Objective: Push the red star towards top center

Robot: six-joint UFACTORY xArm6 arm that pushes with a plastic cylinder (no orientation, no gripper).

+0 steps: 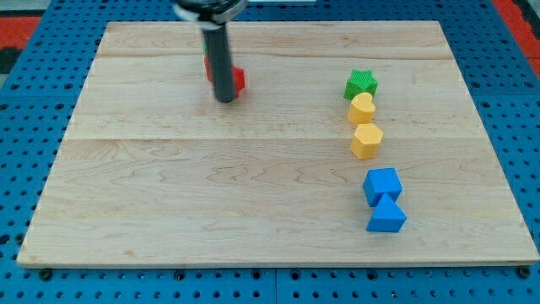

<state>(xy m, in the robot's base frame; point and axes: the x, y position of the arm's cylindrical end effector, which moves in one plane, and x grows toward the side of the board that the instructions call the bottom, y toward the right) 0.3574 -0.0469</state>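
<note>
The red star [237, 79] lies on the wooden board [253, 194] at the upper left of centre, mostly hidden behind my dark rod. A sliver of a green block [206, 61] shows just above it, also behind the rod. My tip [225, 99] rests on the board, touching the red star's lower left side.
On the view's right stand a green star [361, 84], a yellow heart-like block [362, 108], a yellow hexagon [366, 141], a blue cube [382, 185] and a blue triangle [386, 215], in a column. Blue pegboard surrounds the board.
</note>
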